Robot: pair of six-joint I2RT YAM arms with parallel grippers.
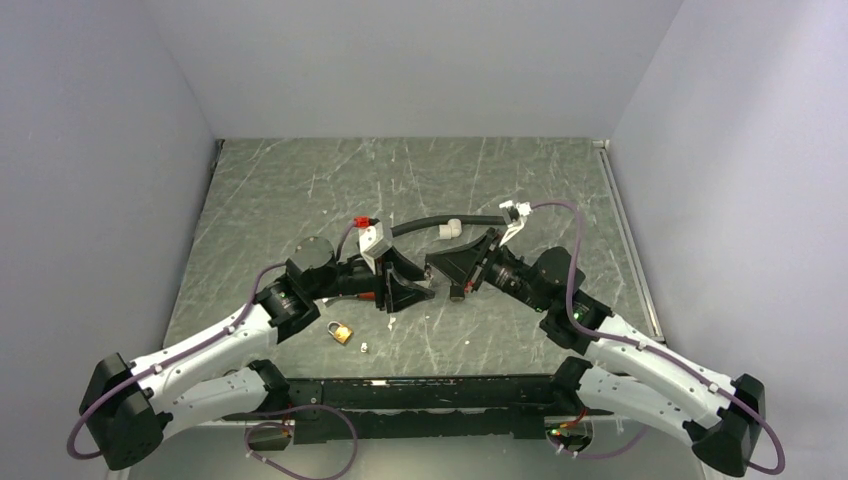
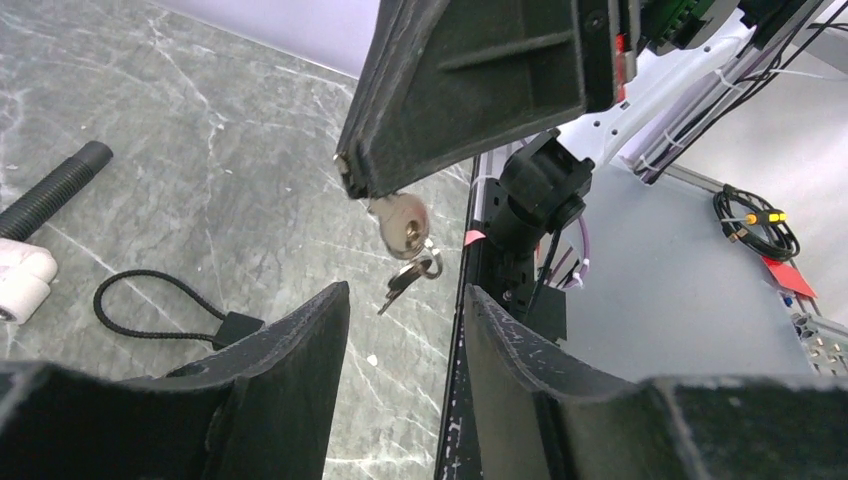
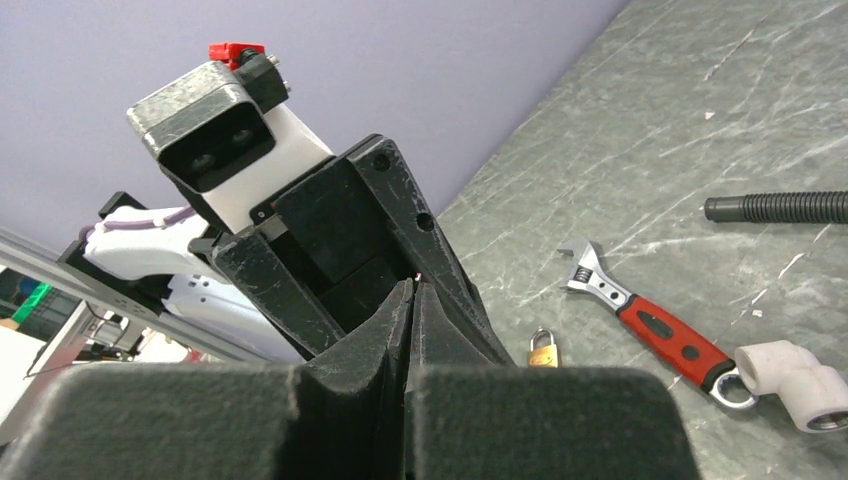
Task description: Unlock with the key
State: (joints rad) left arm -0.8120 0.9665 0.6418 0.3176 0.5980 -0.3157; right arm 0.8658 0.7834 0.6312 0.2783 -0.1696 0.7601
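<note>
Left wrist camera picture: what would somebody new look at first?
Probably the tiny silvery metal key, pinched in the tip of the right gripper and dangling in mid-air right in front of the open left gripper. From above, both grippers meet nose to nose, while the small brass padlock lies untouched on the grey marbled table, towards its front edge.

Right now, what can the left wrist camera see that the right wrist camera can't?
Only the left wrist view shows the key, dangling, and a black cord loop. Only the right wrist view shows the brass padlock and the red-handled wrench. Both show the black hose, the white pipe elbow and the grey table.
</note>
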